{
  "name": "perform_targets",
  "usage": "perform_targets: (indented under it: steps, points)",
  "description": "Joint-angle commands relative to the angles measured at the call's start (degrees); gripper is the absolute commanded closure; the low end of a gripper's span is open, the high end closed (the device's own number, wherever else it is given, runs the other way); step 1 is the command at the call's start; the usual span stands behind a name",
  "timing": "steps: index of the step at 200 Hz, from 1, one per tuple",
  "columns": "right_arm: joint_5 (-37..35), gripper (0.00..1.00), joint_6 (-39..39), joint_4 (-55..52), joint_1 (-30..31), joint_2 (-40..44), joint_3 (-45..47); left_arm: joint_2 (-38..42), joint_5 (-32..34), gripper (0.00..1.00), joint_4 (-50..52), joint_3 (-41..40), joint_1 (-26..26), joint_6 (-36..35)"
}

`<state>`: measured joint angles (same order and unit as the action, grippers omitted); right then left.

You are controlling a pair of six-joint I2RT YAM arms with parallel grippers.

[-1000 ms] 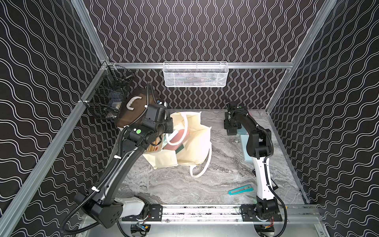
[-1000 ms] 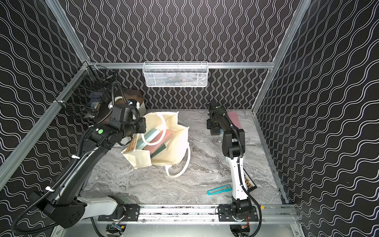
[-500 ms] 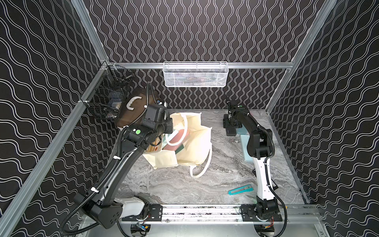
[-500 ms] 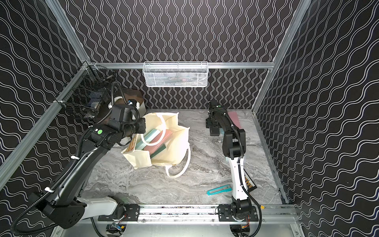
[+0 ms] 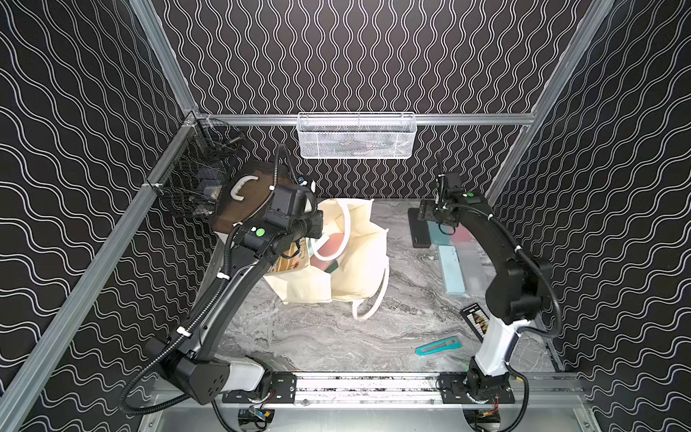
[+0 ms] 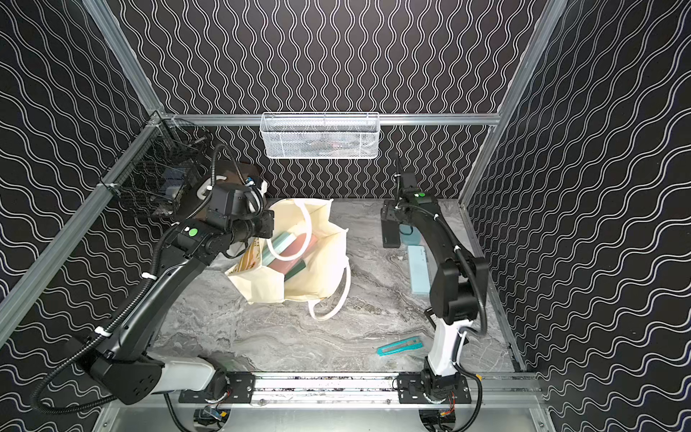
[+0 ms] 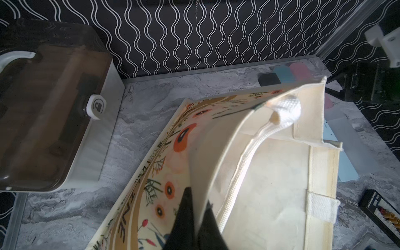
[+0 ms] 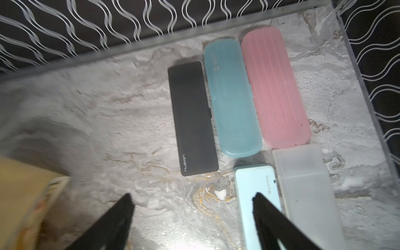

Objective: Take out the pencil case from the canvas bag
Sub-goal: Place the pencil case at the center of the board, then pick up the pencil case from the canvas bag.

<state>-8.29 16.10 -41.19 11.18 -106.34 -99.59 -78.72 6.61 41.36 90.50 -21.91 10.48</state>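
Observation:
The cream canvas bag (image 5: 359, 262) (image 6: 318, 273) lies open mid-table, floral side toward the left arm. My left gripper (image 7: 198, 194) (image 5: 313, 239) is shut on the bag's floral wall (image 7: 216, 138) at the rim, holding the mouth up. Inside the bag lie flat pencil cases: a teal one (image 6: 278, 243), a reddish one (image 6: 295, 254) and a dark green one (image 6: 295, 270). My right gripper (image 8: 192, 195) (image 5: 430, 218) hangs open and holds nothing, above the table by a black pencil case (image 8: 192, 116) at the back right.
Beside the black case lie blue (image 8: 231, 97), pink (image 8: 275, 86), pale blue (image 8: 249, 184) and translucent (image 8: 303, 190) cases. A brown-lidded white box (image 5: 243, 198) stands behind the left arm. Wire baskets hang on the left (image 5: 194, 179) and back (image 5: 355, 136) walls. A teal cutter (image 5: 437, 346) lies near the front.
My right gripper's jaws have spread wider above the cases at the back right. The left arm and the bag have moved slightly to the right and back.

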Motion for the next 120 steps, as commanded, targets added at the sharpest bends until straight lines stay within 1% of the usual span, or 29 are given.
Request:
perform_targets:
  steps: [1,19,33,64,83,100,120]
  points:
    - [2.72,0.01,4.63,10.44,-0.02,6.27,7.48,-0.25,-2.37,1.0,-10.63,0.36,-0.01,-6.01]
    - [4.03,0.01,6.03,15.62,-0.02,12.26,15.28,-0.27,-2.31,1.0,-14.28,-0.24,0.02,-9.05]
    - [6.92,0.01,4.71,19.26,-0.02,16.53,20.45,-1.01,-1.86,1.0,-15.53,0.32,0.02,-11.09]
    - [12.75,0.01,6.29,16.41,-0.02,21.03,22.5,-3.21,-0.43,1.0,-18.51,1.23,0.03,-12.91]
    - [19.07,0.01,8.64,17.07,0.19,25.15,24.95,-4.39,0.5,1.0,-20.2,1.77,0.03,-13.77]
    - [22.64,0.08,11.61,20.59,1.41,30.22,28.32,-5.24,1.22,1.0,-21.75,2.03,0.05,-14.3]
    - [21.46,0.17,13.67,21.36,5.36,35.31,29.78,-6.43,2.7,1.0,-22.57,2.81,0.09,-14.5]
